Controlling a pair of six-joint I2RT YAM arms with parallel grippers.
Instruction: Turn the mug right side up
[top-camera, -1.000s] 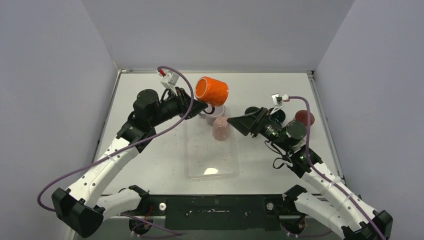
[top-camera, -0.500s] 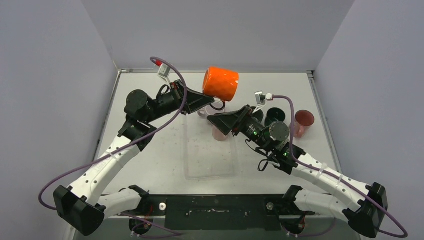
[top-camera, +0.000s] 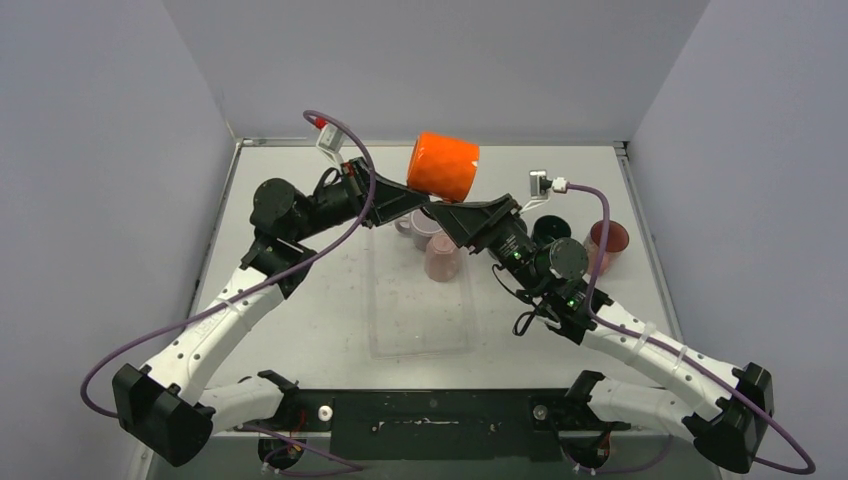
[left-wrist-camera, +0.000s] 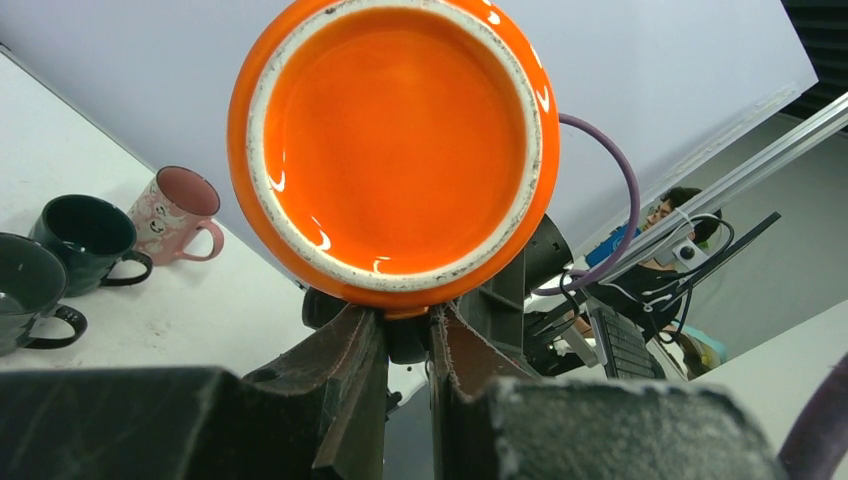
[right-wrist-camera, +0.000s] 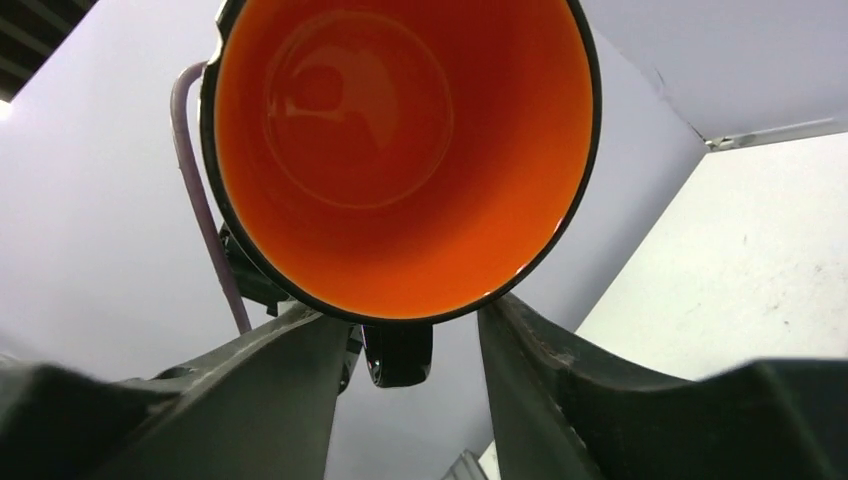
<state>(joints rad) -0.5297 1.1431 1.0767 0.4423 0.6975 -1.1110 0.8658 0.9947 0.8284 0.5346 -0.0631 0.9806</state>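
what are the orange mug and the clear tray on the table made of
Orange mug: likely glazed ceramic, glossy with sharp highlights; the foot ring on its base is bare, matte off-white. Clear tray: probably transparent plastic, smooth, since the table shows through it.

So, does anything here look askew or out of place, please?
Only the orange mug: it hangs in the air on its side, handle pinched by the left gripper. Nothing looks spilled, but the mug's rim is chipped.
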